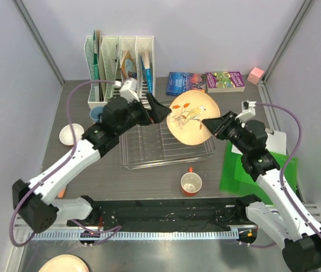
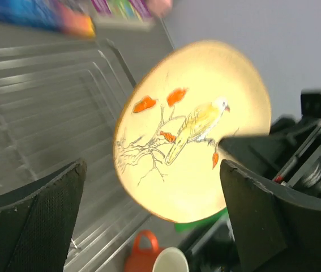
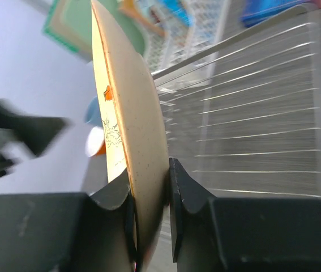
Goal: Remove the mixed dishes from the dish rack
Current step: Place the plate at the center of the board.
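A beige round plate (image 1: 191, 116) painted with a bird on a branch stands tilted on edge over the right end of the chrome wire dish rack (image 1: 149, 150). My right gripper (image 1: 208, 123) is shut on its right rim; in the right wrist view the plate's edge (image 3: 137, 113) sits pinched between both pads of the gripper (image 3: 149, 170). My left gripper (image 1: 160, 107) stands open just left of the plate, touching nothing; in its wrist view the plate (image 2: 200, 113) faces the wide-apart fingers of the gripper (image 2: 153, 167). An orange mug (image 1: 191, 183) stands on the table in front of the rack.
A white slotted file holder (image 1: 118, 62) stands behind the rack, with two books (image 1: 185, 83) to its right. A small bowl (image 1: 71, 134) and a grey-blue cup (image 1: 96, 113) sit left of the rack. A green mat (image 1: 251, 170) lies at the right.
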